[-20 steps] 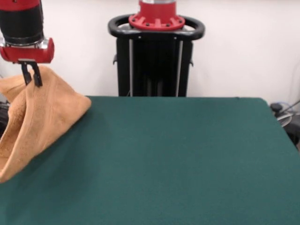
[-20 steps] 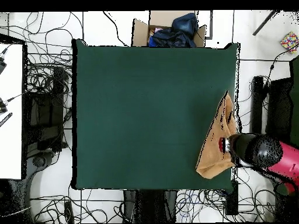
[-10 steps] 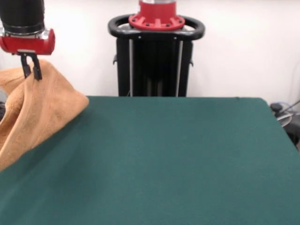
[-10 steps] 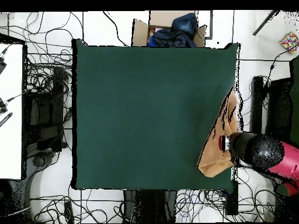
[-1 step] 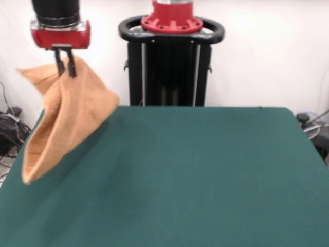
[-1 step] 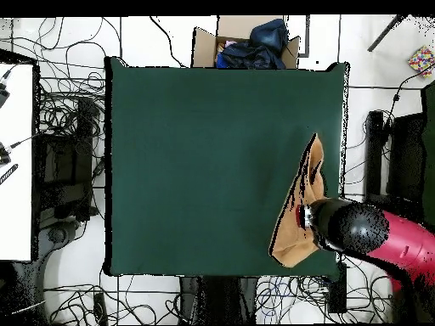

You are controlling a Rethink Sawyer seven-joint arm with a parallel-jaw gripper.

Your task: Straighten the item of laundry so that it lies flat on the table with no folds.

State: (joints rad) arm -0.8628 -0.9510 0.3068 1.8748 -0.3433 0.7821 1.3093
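**Towel lifted clear, flattening not yet begun**

Dark green felt-like cloth covers the large rectangular table (image 5: 205, 175) in the front view, and a white wall is seen behind it with a black pedestal (image 5: 171, 67) topped by a red ring. Nothing else is seen on the green surface. Near the picture's upper left, the red and black arm's gripper (image 5: 65, 66) is seen with its thin black fingers (image 5: 71, 65) pinched together on the top edge of the small light-orange terry-cloth towel (image 5: 67, 123). The towel is held up in the air and hangs as a folded, pouch-like drape, with one corner sticking out to the left and a rounded lower end dangling at the table's left edge. Whether that lower end touches the felt cannot be told from this view.

In the overhead view, the table (image 6: 204, 161) is shown surrounded by a white floor strewn with black cables, with a cardboard box of dark blue clothing (image 6: 251, 41) past its top edge. The towel (image 6: 299, 216) appears as a narrow bunched strip near the table's lower right corner, beside the gripper (image 6: 302, 217) and the red arm (image 6: 399, 248) reaching in from the right.

The work is judged to be at an early stage: the towel is gripped and raised, but no part is laid flat. It must yet be lowered onto the felt and its folds drawn out.
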